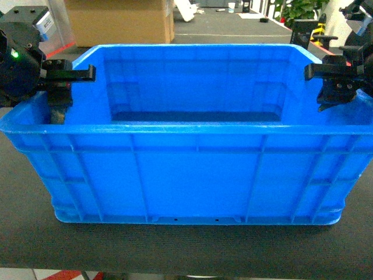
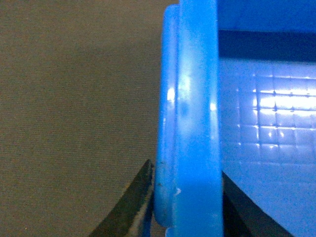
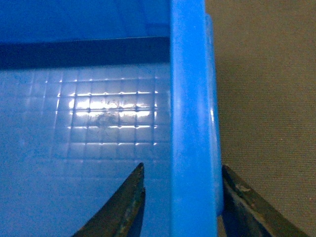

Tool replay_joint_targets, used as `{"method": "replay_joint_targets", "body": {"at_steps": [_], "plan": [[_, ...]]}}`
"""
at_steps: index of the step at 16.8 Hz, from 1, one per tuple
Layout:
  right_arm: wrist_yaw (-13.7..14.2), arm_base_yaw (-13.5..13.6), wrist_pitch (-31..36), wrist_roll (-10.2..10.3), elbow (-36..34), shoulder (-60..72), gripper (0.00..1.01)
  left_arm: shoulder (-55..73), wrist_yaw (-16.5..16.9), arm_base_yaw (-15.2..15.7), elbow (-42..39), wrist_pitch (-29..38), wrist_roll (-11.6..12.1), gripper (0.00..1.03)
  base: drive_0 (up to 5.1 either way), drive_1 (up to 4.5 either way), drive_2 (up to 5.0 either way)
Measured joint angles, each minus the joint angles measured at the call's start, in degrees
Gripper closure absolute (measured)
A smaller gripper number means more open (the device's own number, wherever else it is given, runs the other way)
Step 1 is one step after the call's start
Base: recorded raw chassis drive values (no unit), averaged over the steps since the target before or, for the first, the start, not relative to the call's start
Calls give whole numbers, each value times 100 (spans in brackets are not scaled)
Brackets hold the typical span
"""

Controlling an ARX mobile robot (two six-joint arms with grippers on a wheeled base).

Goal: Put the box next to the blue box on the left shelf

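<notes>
The box (image 1: 186, 169) sits on the dark bench (image 1: 186, 248), open side up. The left claw (image 2: 185, 197) and right claw (image 3: 180, 197) each straddle an end rim, one finger inside and one outside, clenched on it, probably so both arms can lift it level.

One blue box (image 1: 192, 175); two end effectors; one cardboard carton (image 1: 119, 20).
</notes>
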Motion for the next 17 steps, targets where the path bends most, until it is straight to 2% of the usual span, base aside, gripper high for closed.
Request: {"method": "replay_joint_targets", "body": {"at_steps": [2,5,9,13,14,17], "plan": [[98,0,33,-39,-26,-20,77,-4,-42,0,-2,68,125,82,0,0,0],[162,46,505,11,-317,-175,79,-116,-129,-26,-238,496,212,82,0,0,0],[623,203,1978,2,-1130,-1108,79,-951,-243,-76,-1071,2337,334,82,0,0,0],[1137,398,3410,-332,-1886,-2131,79,-2065,-614,-275,-1853,4253,612,82,0,0,0],[1193,422,3617,-380,-2035,-2253,79,-2221,-684,-315,-2048,4468,614,82,0,0,0],[1189,413,3456,-400,-2304,-2350,79,-2376,-754,-387,-2341,4116,586,83,0,0,0]]}}
